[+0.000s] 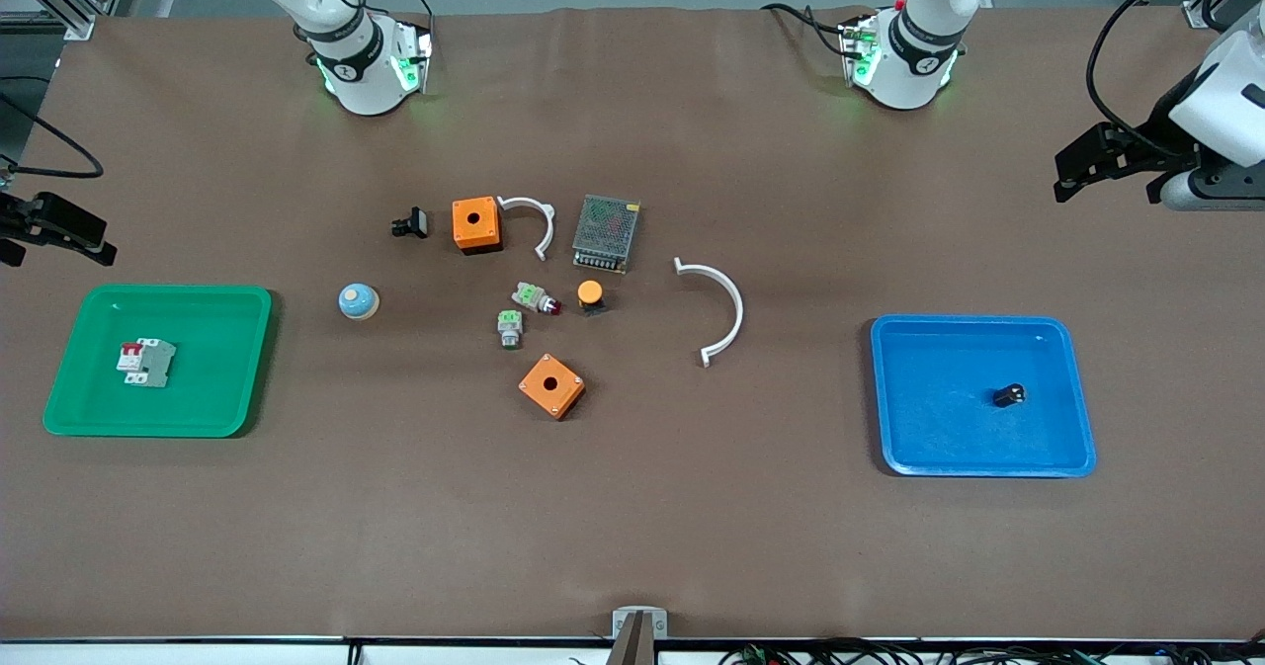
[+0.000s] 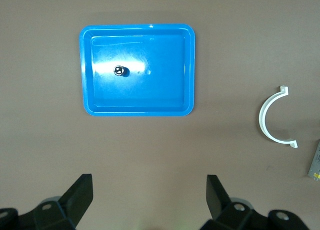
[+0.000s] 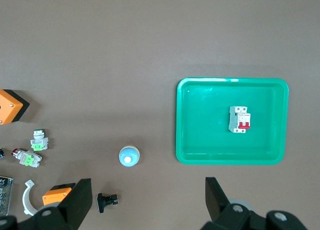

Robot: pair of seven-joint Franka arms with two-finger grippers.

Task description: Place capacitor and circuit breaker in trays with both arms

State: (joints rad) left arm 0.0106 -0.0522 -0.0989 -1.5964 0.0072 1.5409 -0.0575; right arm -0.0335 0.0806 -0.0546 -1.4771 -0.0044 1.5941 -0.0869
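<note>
The capacitor [image 1: 1009, 394] [image 2: 120, 70], a tiny black cylinder, lies inside the blue tray [image 1: 1082, 428] [image 2: 189, 70] toward the left arm's end of the table. The circuit breaker [image 1: 146, 362] [image 3: 239, 119], a white-grey block with red toggles, lies flat in the green tray [image 1: 59, 388] [image 3: 182, 120] toward the right arm's end. My left gripper [image 1: 1072, 176] [image 2: 150, 185] hangs open and empty above bare table beside the blue tray. My right gripper [image 1: 59, 235] [image 3: 148, 186] hangs open and empty above the table beside the green tray.
Mid-table are two orange boxes [image 1: 476, 223] [image 1: 551, 385], two white curved clips [image 1: 716, 309] [image 1: 529, 218], a mesh-covered power supply [image 1: 606, 233], an orange-capped button [image 1: 590, 294], two green-topped parts [image 1: 532, 296] [image 1: 509, 327], a black part [image 1: 410, 222] and a blue dome [image 1: 358, 300].
</note>
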